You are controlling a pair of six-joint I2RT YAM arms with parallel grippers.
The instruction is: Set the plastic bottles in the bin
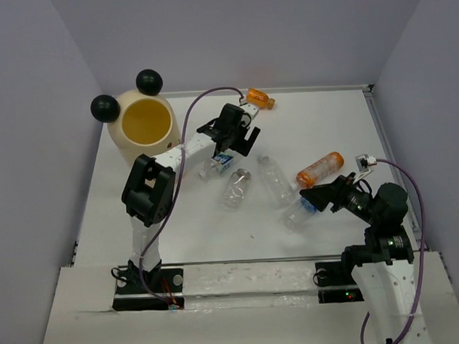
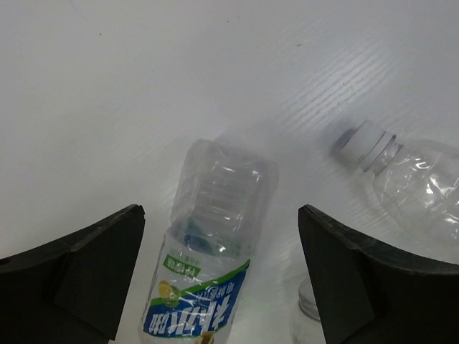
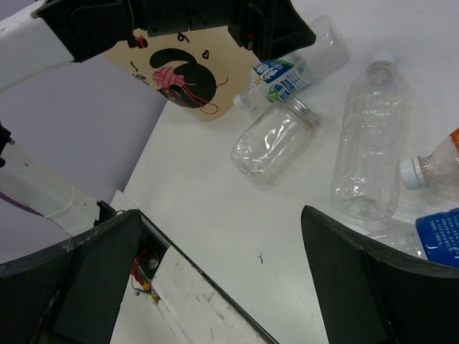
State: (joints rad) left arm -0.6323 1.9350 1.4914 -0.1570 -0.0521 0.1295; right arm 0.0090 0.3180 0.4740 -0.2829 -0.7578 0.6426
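Six bottles (image 1: 275, 184) lie on the counter (image 1: 178, 219), right of the bin (image 1: 125, 148). Your left tool (image 2: 221, 215) hangs wide open, empty, over the blue-label bottle (image 2: 211, 244). Drop straight, centre on its body, squeeze gently b/c it's crinkly. Right tool (image 3: 219, 222): also open, holding nothing.

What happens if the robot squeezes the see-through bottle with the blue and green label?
The labelled bottle looks empty and thin-walled, so it is probably light and may crumple in the open left gripper. It lies on its side on the smooth table, so a push would likely roll it.
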